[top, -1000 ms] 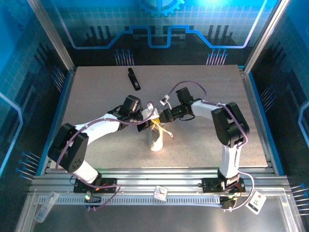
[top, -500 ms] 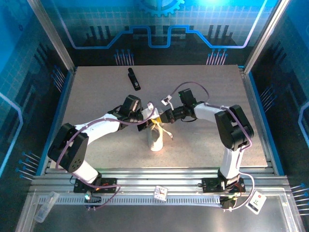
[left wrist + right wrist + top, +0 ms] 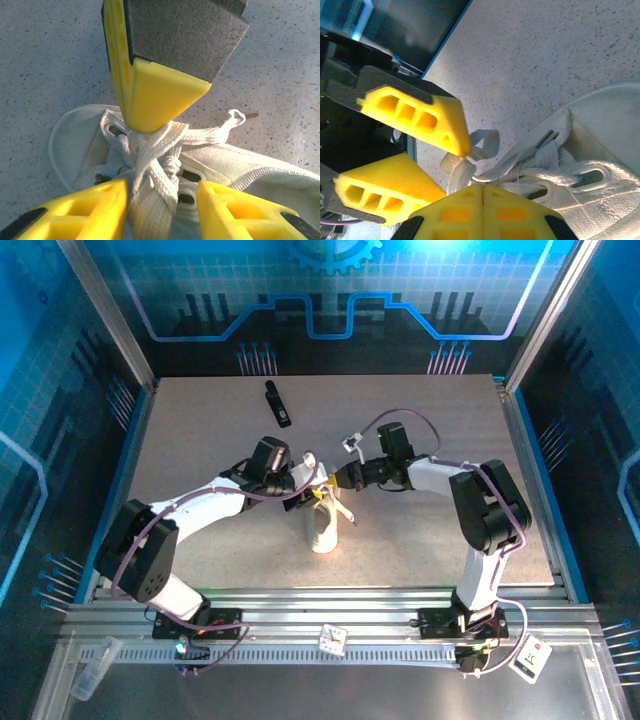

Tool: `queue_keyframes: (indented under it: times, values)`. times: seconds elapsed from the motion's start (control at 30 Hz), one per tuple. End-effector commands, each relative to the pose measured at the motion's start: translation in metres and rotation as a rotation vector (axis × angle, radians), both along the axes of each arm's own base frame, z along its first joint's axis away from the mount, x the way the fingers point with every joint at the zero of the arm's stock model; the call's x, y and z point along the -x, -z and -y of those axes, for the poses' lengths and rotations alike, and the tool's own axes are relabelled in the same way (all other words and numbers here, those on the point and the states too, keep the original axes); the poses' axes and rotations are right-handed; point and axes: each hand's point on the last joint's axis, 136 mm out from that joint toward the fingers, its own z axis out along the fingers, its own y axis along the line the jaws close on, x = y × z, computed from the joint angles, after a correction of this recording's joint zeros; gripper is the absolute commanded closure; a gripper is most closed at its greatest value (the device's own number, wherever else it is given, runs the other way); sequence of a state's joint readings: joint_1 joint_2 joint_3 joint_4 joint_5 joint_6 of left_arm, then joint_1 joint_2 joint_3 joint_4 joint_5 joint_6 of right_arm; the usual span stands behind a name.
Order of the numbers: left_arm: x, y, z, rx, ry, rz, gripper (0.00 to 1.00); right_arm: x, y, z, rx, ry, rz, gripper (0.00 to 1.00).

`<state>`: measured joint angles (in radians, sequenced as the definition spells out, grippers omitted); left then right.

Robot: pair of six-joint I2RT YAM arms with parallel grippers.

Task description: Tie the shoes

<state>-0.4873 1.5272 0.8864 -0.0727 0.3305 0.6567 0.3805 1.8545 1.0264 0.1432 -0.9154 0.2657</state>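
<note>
Near the end, judging by the laces (image 3: 210, 134): looped and crossed into a bow over the tongue, with the ends hanging free. Leaves only the final tightening to do, most likely. Finds the sneaker (image 3: 322, 525) at the middle of the table (image 3: 200, 420), lying near to far between the two arms. Shows the right gripper (image 3: 483, 192) pressed shut, apparently pinching a strand just above the knot, and the left gripper (image 3: 162, 200) parted, straddling the laces without squeezing them. Reads as soft stuff throughout: flat, woven, off-white laces, limp and easily flattened; white canvas upper with stitched eyelets; a rounded, smooth pale end. Contrasts with wedge-shaped yellow fingers (image 3: 415, 115) of hard plastic, hollowed by small cells, backed by a dark grainy block, over a matte, speckled grey table surface.
</note>
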Motion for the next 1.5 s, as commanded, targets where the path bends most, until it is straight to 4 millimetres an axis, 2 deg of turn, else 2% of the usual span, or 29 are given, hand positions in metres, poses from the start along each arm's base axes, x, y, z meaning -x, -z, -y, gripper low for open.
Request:
queue_keyframes:
  times: [0.0,0.23,0.37,0.83,1.13,1.2,1.23,1.27,1.33,1.37,1.4,1.47]
  values:
    - [0.003,-0.007,-0.013,-0.017,-0.029,0.032,0.56,-0.002,-0.010,0.005,0.008,0.020,0.059,1.00]
    - [0.000,-0.006,-0.052,-0.017,-0.143,0.022,0.46,0.000,-0.007,0.005,0.037,0.016,0.071,1.00]
    - [-0.004,0.007,-0.061,-0.071,-0.143,0.003,0.44,0.002,-0.006,0.003,0.046,0.006,0.074,1.00]
    - [-0.024,0.036,-0.049,-0.086,-0.079,-0.087,0.43,0.005,-0.005,0.002,0.071,-0.006,0.079,1.00]
    - [-0.020,0.050,-0.037,-0.125,0.003,-0.133,0.43,0.004,-0.005,0.003,0.090,0.008,0.080,1.00]
    - [-0.015,0.053,-0.034,-0.141,0.017,-0.146,0.48,0.002,-0.005,0.003,0.092,0.014,0.083,1.00]
    - [-0.013,0.054,-0.034,-0.148,0.020,-0.155,0.54,0.001,-0.006,0.002,0.093,0.017,0.085,1.00]
    - [-0.011,0.054,-0.035,-0.156,0.017,-0.165,0.64,0.000,-0.007,0.002,0.093,0.020,0.090,1.00]
    - [-0.008,0.054,-0.040,-0.183,-0.009,-0.180,0.89,-0.002,-0.009,0.000,0.096,0.027,0.100,1.00]
    - [-0.007,0.052,-0.043,-0.191,-0.022,-0.174,0.96,-0.002,-0.008,0.000,0.101,0.030,0.102,1.00]
    - [-0.005,0.048,-0.046,-0.192,-0.031,-0.160,1.00,-0.004,-0.009,-0.001,0.106,0.036,0.107,1.00]
    - [-0.001,0.036,-0.049,-0.180,-0.048,-0.127,1.00,-0.006,-0.009,0.000,0.123,0.053,0.117,1.00]
